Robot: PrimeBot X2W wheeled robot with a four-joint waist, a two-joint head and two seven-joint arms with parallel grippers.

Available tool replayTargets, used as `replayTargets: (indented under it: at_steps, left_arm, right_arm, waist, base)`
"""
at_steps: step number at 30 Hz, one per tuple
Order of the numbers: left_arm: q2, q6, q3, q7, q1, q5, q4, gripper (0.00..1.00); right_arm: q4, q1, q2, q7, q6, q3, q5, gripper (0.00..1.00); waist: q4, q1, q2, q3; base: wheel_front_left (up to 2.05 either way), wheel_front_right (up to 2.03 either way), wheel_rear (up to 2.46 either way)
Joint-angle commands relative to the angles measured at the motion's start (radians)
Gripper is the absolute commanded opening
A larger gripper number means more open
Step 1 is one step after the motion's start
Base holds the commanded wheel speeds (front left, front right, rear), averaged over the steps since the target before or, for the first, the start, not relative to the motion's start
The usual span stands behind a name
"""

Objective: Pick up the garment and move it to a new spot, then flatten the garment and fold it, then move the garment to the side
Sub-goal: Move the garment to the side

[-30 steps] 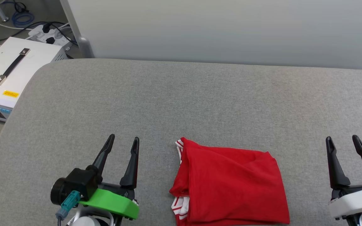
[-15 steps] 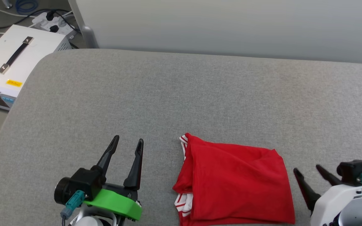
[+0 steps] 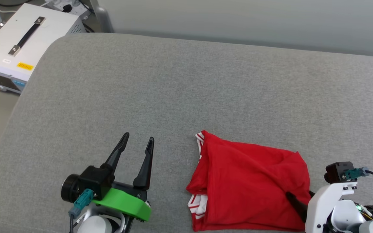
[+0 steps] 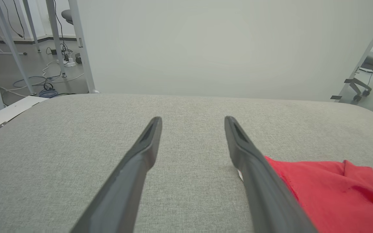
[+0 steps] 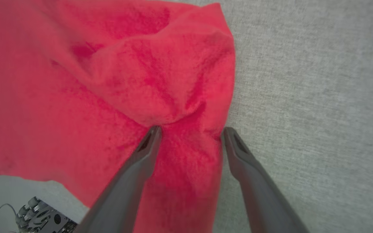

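The garment (image 3: 248, 184) is a red shirt lying folded on the grey padded surface (image 3: 186, 90), with red-white striped trim at its left edge. Any lettering or number is hidden. My right gripper (image 3: 299, 193) points down at its right edge, and in the right wrist view this gripper (image 5: 191, 129) is open, fingertips touching the red cloth (image 5: 92, 81), with a raised fold between them. My left gripper (image 3: 139, 137) stands open to the left of the shirt, clear of it. In the left wrist view that gripper (image 4: 193, 119) holds nothing, and the garment (image 4: 329, 191) lies to its right.
A white box (image 3: 28, 35) with a black handle sits on the floor past the surface's rounded left corner. A pale wall panel (image 3: 238, 19) runs along the far edge. Cables (image 4: 44, 90) and frame legs stand on the floor at the far left.
The head camera has shifted. My right gripper has turned downward and moved left from beside the shirt onto its right edge. The left gripper has stayed put and open.
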Motion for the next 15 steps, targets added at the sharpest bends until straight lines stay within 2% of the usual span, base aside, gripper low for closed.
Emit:
replayTargets:
  at_steps: [1, 8, 9, 10, 11, 15]
  left_arm:
    - [-0.001, -0.003, 0.0, -0.006, -0.021, 0.002, 0.002, 1.0]
    - [-0.003, -0.003, -0.003, -0.006, -0.03, 0.003, 0.005, 1.0]
    - [-0.003, -0.003, -0.003, -0.006, -0.031, 0.004, 0.006, 1.0]
    - [-0.003, -0.003, -0.002, -0.006, -0.032, 0.004, 0.007, 1.0]
    - [-0.003, -0.003, -0.002, -0.006, -0.033, 0.004, 0.008, 1.0]
    - [-0.004, -0.003, -0.005, -0.006, -0.034, 0.006, 0.016, 1.0]
  right_arm:
    - [0.017, -0.02, 0.008, 0.007, -0.001, 0.001, 0.0, 1.0]
    - [0.091, -0.027, 0.021, 0.041, -0.001, 0.042, -0.017, 1.0]
    - [0.101, -0.028, 0.018, 0.044, -0.001, 0.05, -0.022, 0.66]
    - [0.108, -0.029, 0.015, 0.045, -0.001, 0.058, -0.025, 0.15]
    - [0.113, -0.032, 0.01, 0.042, -0.001, 0.069, -0.03, 0.0]
    - [0.123, -0.047, -0.004, 0.02, -0.001, 0.089, -0.035, 0.0]
  waist:
    - [0.016, 0.0, 0.0, 0.016]
    - [0.031, 0.0, 0.0, 0.035]
    - [0.031, 0.0, 0.0, 0.037]
    - [0.031, 0.0, 0.0, 0.037]
    - [0.031, 0.0, 0.0, 0.037]
    - [0.02, 0.0, 0.0, 0.028]
  base:
    - [0.0, 0.0, 0.0]
    - [0.0, 0.0, 0.0]
    - [0.0, 0.0, 0.0]
    - [0.0, 0.0, 0.0]
    - [0.0, 0.0, 0.0]
    - [0.0, 0.0, 0.0]
